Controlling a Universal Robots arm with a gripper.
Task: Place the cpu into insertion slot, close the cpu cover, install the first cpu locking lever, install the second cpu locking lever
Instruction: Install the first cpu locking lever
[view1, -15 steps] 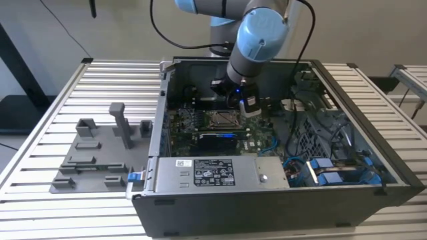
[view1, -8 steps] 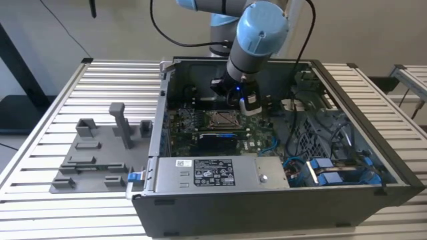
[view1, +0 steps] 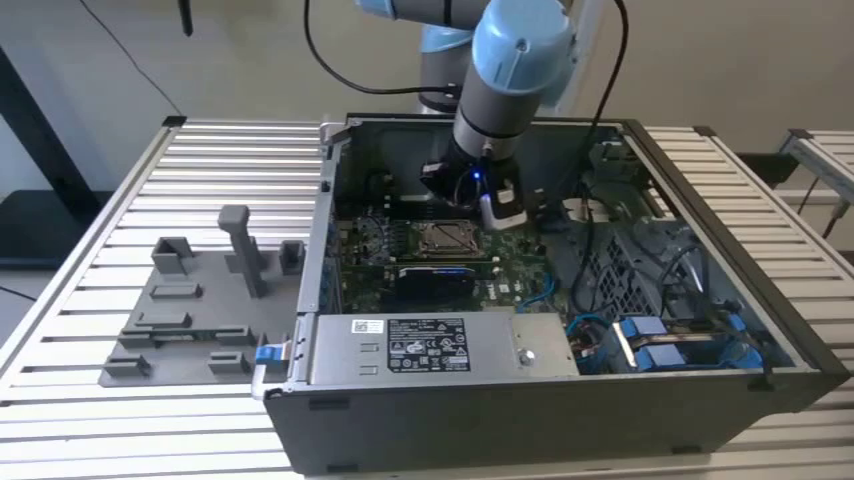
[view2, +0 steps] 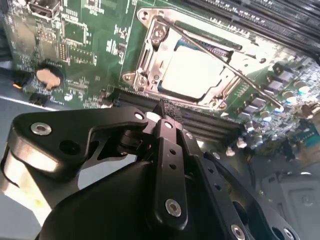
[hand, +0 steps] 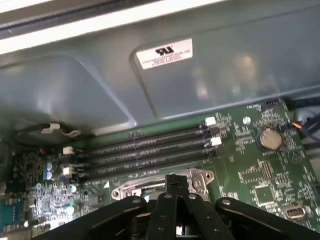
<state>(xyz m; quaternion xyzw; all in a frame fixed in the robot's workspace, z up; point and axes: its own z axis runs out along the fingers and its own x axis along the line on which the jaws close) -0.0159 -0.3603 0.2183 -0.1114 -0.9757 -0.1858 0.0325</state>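
Inside the open computer case (view1: 721, 260), the insertion slot (view1: 441, 238) sits in the green circuit board. In the second wrist view the cpu (view2: 192, 72) lies flat in the insertion slot (view2: 150, 55) as a pale shiny square, with the silver cover frame (view2: 227, 90) down around it. A thin metal locking lever (view2: 235, 67) runs slantwise across the cover. My gripper (view2: 167, 111) hangs just off the slot's edge, black fingers pressed together with nothing between them. In the first wrist view the gripper (hand: 176, 181) stands over the slot's metal rim (hand: 202, 177).
Long black memory slots (hand: 150, 145) run beside the socket, with a coin battery (hand: 269, 138) further along the board. A power supply (view1: 427, 345) and blue cables (view1: 654, 340) sit inside the case. A grey fixture (view1: 200, 300) lies on the slatted table at the exterior view's left.
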